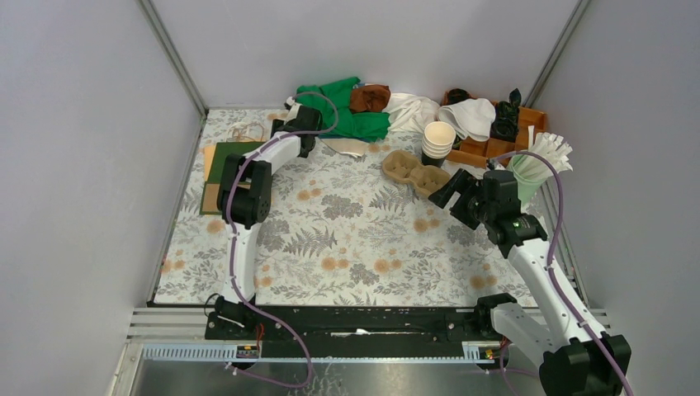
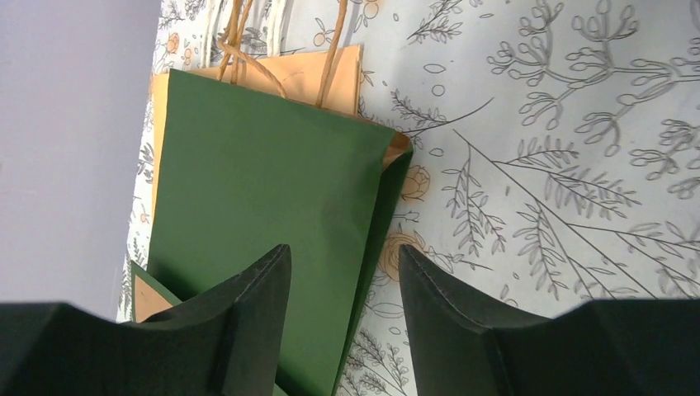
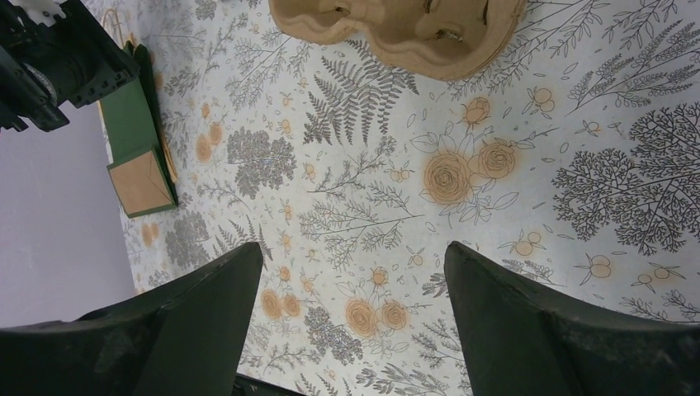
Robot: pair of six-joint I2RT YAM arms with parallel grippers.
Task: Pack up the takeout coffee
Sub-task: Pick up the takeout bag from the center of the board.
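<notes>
Green bag (image 2: 256,190) is laid flat | left gripper (image 2: 344,252) and right gripper (image 3: 353,247) are held spread, empty | bag edge should be pinched squarely.

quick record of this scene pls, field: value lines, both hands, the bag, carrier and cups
left hand: jaws apart, above the edge of the flat green paper bag with twine handles
right hand: jaws apart, empty, above the floral tablecloth
brown moulded-pulp cup carrier: on the cloth, no cup in it, just left of the right hand
stack of lidless cream paper cups: upright, behind the carrier
lidded takeout coffee: not seen in any view
</notes>
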